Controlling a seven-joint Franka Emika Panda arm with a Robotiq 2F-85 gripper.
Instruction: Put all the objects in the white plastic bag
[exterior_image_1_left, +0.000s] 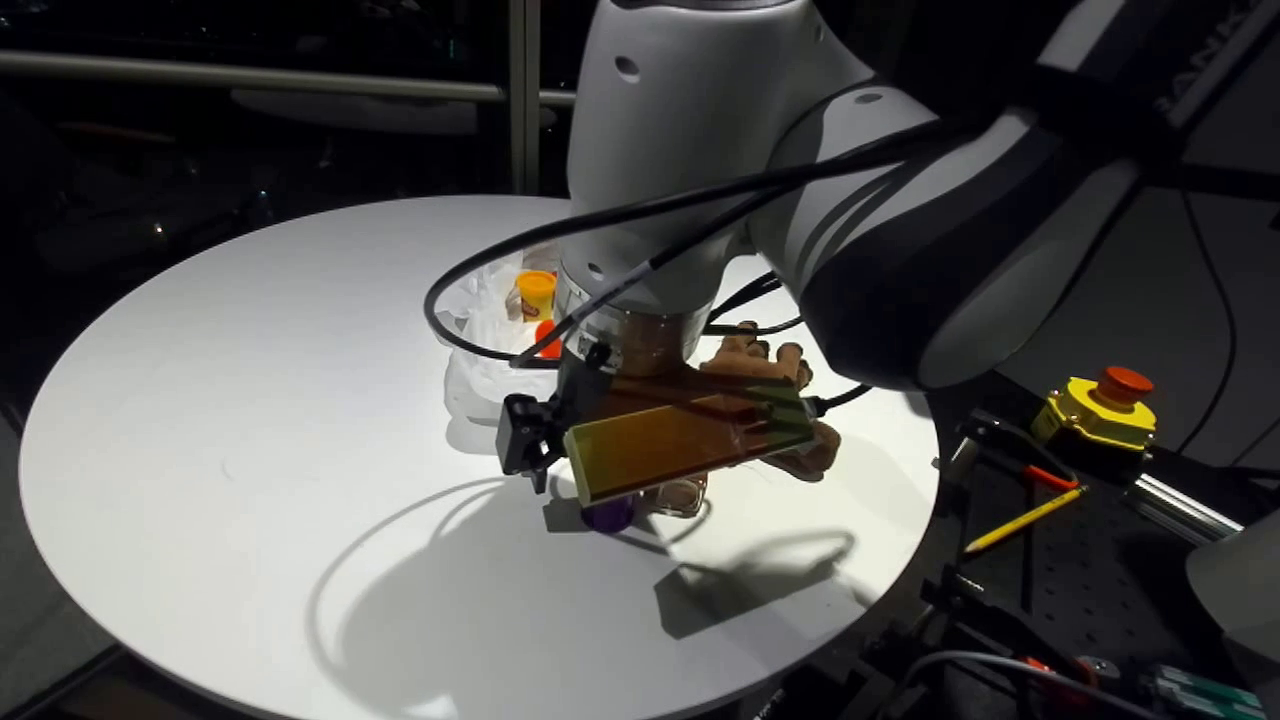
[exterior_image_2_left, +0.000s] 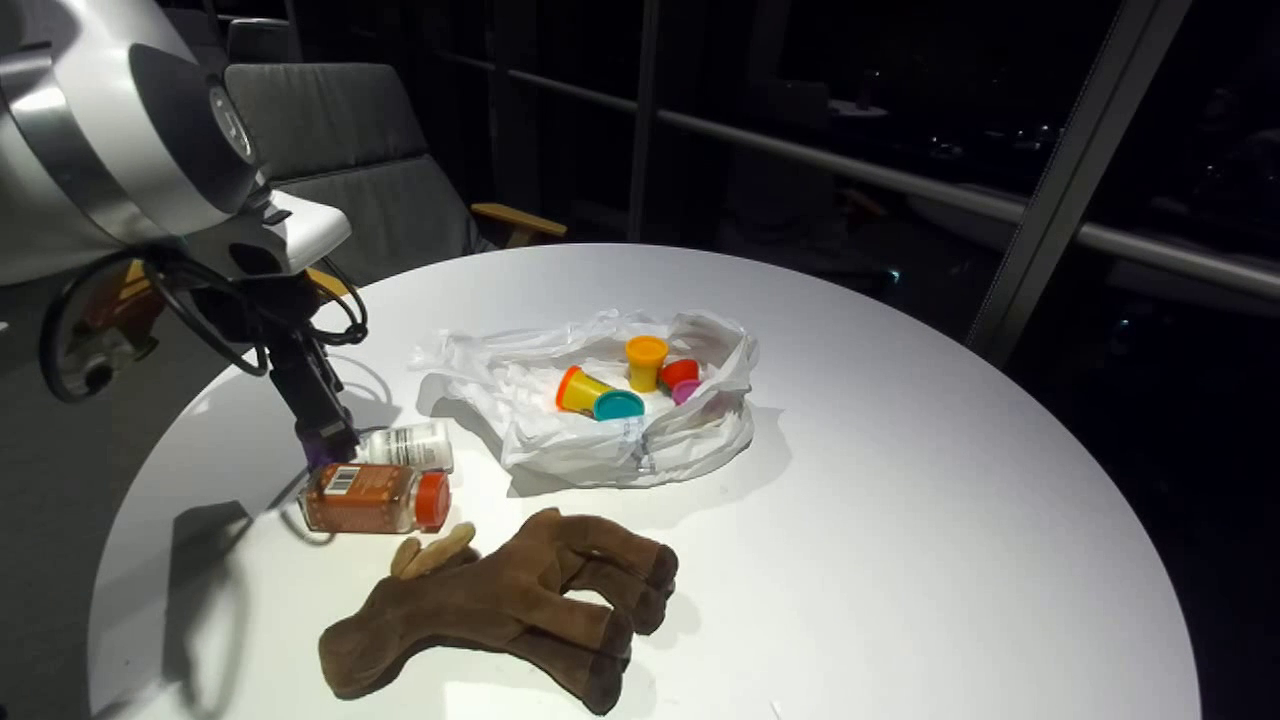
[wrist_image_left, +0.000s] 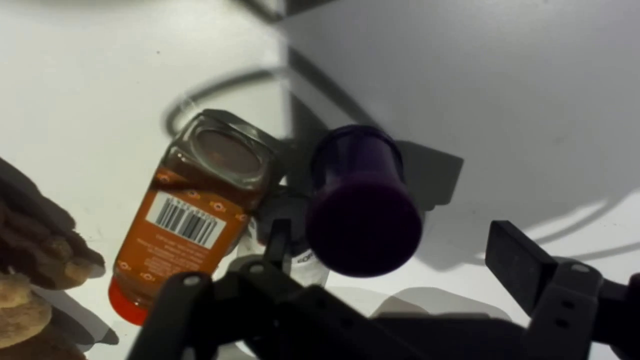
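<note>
Brown plush animal (exterior_image_2_left: 510, 605), one, tan-antlered: laid on its side on the near part of the white tabletop (exterior_image_2_left: 930, 560) in an exterior view. Clear jar (exterior_image_2_left: 365, 498), one, orange label, red lid: laid on its side just beyond. White bottle (exterior_image_2_left: 418, 447), one: laid on its side behind the jar. Purple tub (wrist_image_left: 364, 227), one: placed just beside the bottle and seen in the wrist view between the jaws of the tool (wrist_image_left: 397, 247), which are spread wide; a gap is seen to one jaw, contact with the other cannot be told. White plastic bag (exterior_image_2_left: 580, 458), one: set farther back, mouth gaping. Contained in it: teal tub (exterior_image_2_left: 619, 405); yellow tub (exterior_image_2_left: 585, 391), orange-lidded, tilted; magenta tub (exterior_image_2_left: 686, 391), partly hidden; red tub (exterior_image_2_left: 680, 373); orange tub (exterior_image_2_left: 646, 368), upright. Grey chair (exterior_image_2_left: 320, 125), one: placed beyond the tabletop.
</note>
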